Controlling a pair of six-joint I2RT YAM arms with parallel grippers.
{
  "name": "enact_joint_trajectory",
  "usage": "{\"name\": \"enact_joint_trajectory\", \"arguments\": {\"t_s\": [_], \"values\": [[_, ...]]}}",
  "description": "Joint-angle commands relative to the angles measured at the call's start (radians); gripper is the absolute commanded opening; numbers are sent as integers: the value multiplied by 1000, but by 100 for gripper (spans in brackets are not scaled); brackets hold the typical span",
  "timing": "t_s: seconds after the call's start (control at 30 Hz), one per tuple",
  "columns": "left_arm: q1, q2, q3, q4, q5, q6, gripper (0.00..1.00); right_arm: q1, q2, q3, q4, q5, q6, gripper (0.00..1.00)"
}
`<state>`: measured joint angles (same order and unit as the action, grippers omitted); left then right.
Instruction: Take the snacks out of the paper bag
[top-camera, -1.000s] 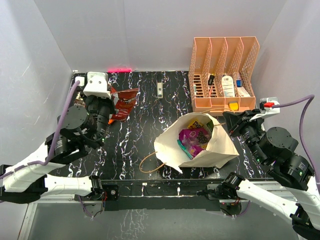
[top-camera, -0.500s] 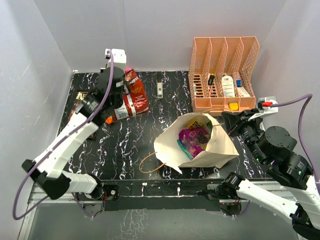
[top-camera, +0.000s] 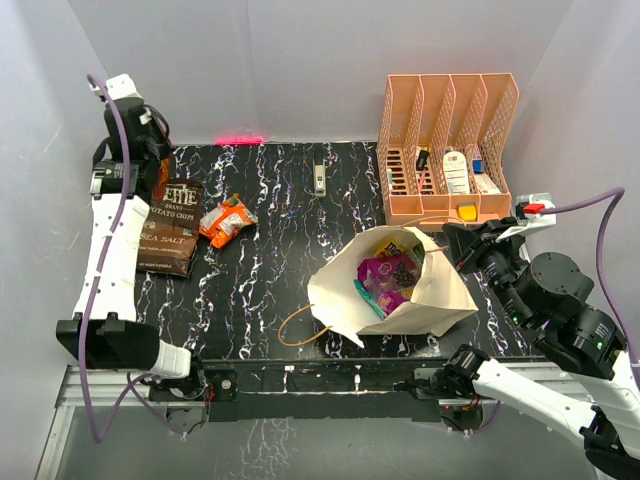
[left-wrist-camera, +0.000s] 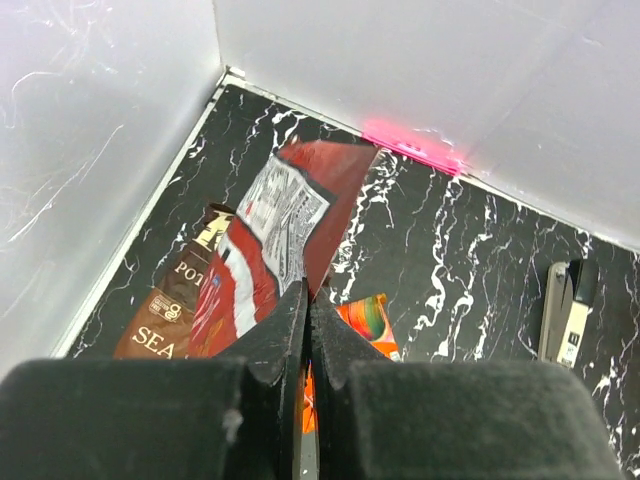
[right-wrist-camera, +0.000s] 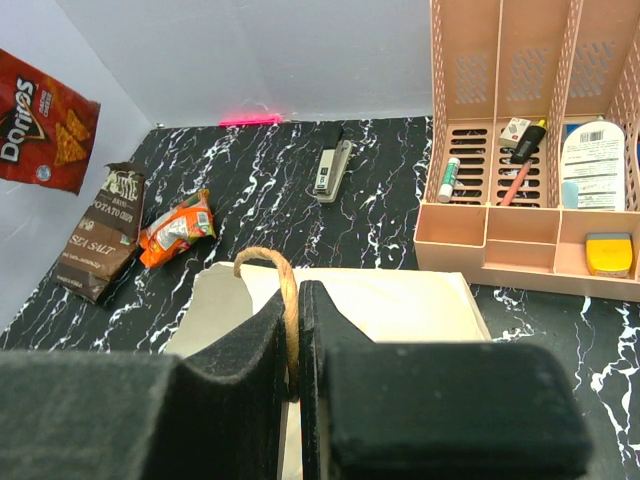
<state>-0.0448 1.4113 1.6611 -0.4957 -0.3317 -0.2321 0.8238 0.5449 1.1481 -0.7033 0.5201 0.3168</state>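
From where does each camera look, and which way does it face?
Top external: high behind, looking down at the table; left arm and right arm show.
Left wrist: high at the far-left corner, facing down; left gripper pinches a red packet.
Right wrist: low over the paper bag, facing the far wall; right gripper clamps its handle.
Both wrist views share the stapler.

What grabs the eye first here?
The left claw, high at the far left corner, pinches a red crinkly foil chip packet in the air. Right of centre, the large tan kraft paper bag gapes with purple foil packets inside, the right claw shut on its brown cord handle.
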Motion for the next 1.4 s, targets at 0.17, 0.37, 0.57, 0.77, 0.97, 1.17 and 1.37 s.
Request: {"name": "enact_joint_trajectory", "arguments": {"t_s": [0.17,0.37,0.57,0.77,0.97,1.17,1.37], "values": [[196,77,51,-2,222,-125,0,-1,7,-3,48,-13,12,9],[232,95,-5,37,248,-195,0,-1,11,-24,56,-17,24,9],[254,149,-29,72,297,-291,0,-1,17,-18,59,-7,17,9],[255,216,0,76,332,-442,0,-1,9,-23,59,-4,18,9],[255,258,19,90,353,-676,0,-1,-5,-25,52,3,17,9],[255,354,182,4,376,-802,0,-1,-3,-21,45,2,20,9],[256,325,132,36,366,-860,0,-1,-8,-24,44,3,23,9]]}}
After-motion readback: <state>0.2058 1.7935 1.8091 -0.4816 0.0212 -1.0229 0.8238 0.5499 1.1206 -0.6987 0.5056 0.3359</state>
